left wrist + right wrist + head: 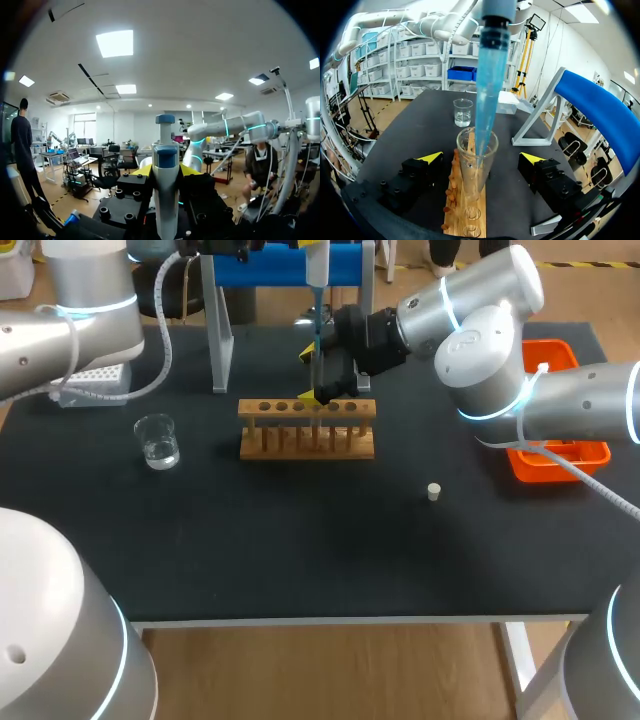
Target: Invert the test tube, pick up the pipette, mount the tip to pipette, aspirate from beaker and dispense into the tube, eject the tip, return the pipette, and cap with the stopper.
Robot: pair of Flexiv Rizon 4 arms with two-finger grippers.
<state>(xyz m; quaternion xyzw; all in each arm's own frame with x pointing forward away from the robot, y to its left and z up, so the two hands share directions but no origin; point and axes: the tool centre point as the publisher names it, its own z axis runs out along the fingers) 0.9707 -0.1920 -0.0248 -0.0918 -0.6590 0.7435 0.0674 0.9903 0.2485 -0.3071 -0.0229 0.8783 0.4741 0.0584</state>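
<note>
Now dispensing: left pincer grips pipette, tip inside tube; right pincer wide around tube; next lift straight, eject tip

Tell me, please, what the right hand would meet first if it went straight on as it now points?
Most likely the clear glass test tube standing in the wooden rack, between the right hand's open fingers; depth is hard to judge.

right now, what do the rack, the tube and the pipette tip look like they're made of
Rack: wood by the look of it, unpainted matte tan with round pegs and holes. Test tube: clear and glossy, so glass or clear plastic; I cannot tell which. Pipette tip: translucent blue with a smooth, soft sheen, probably plastic.
</note>
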